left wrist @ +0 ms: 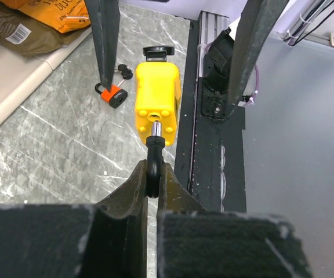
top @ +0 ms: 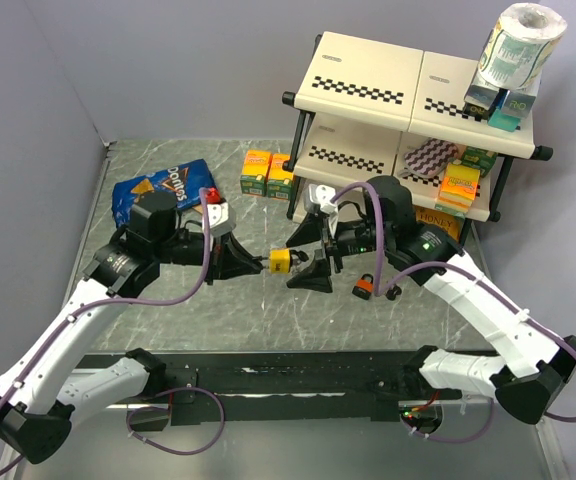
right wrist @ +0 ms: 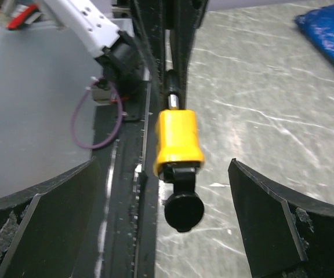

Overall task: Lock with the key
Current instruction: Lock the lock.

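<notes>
A yellow padlock [top: 281, 261] hangs in the air between the two arms, above the table. My left gripper [left wrist: 153, 174] is shut on its dark shackle [left wrist: 154, 159], with the lock body [left wrist: 155, 95] pointing away from it. A key with a round black head [right wrist: 183, 209] sticks out of the lock's far end [right wrist: 178, 142]. My right gripper [right wrist: 166, 174] is open wide, one finger on each side of the key head and touching neither it nor the lock. From above, the left gripper [top: 258, 262] and the right gripper [top: 308, 264] face each other across the lock.
A small orange padlock [top: 365, 288] with its keys lies on the table under the right arm. A blue chips bag [top: 163, 187] lies at the back left and small boxes [top: 268, 172] beside a three-tier rack [top: 408, 110] at the back right. A black rail [top: 298, 375] runs along the near edge.
</notes>
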`<state>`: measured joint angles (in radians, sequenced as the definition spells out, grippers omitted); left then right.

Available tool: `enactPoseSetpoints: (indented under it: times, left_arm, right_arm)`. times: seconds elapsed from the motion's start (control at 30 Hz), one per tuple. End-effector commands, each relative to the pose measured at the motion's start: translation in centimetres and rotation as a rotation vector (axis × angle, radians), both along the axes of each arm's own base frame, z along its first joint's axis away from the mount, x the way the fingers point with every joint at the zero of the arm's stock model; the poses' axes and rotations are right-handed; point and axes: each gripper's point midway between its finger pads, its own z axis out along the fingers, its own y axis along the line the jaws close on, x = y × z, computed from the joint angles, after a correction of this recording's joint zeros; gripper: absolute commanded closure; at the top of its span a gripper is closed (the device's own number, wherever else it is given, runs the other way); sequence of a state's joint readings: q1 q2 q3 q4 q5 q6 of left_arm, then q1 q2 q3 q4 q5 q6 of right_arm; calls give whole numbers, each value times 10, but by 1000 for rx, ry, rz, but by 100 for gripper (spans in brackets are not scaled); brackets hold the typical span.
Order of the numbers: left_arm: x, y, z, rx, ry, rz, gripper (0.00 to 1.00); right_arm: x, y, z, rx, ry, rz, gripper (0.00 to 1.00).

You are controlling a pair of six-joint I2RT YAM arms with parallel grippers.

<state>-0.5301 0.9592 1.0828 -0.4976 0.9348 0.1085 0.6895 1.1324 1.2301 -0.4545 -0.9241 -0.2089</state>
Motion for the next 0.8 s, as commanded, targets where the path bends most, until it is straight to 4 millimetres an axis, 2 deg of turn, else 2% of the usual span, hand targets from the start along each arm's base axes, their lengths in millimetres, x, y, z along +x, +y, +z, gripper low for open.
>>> enactPoseSetpoints:
  times: [0.0, 0.13, 0.23, 0.47, 0.77]
  left_arm:
    - [0, -5, 13, -49, -15, -19, 99]
    - [1, -7, 4, -39, 32, -14, 99]
    - [2, -8, -1, -30, 54, -15, 99]
    - [-4, -7, 8, -62, 22, -39, 99]
    - [-7, -5, 16, -74, -9, -37, 99]
  right_arm:
    - [8, -9, 20, 22, -134, -65, 0]
    - [19, -15, 17, -1, -156, -133, 0]
    - [19, -17, 20, 5, -173, -136, 0]
    - [9, -14, 14, -3, -128, -62, 0]
    - [11, -9, 13, -2, -111, -48, 0]
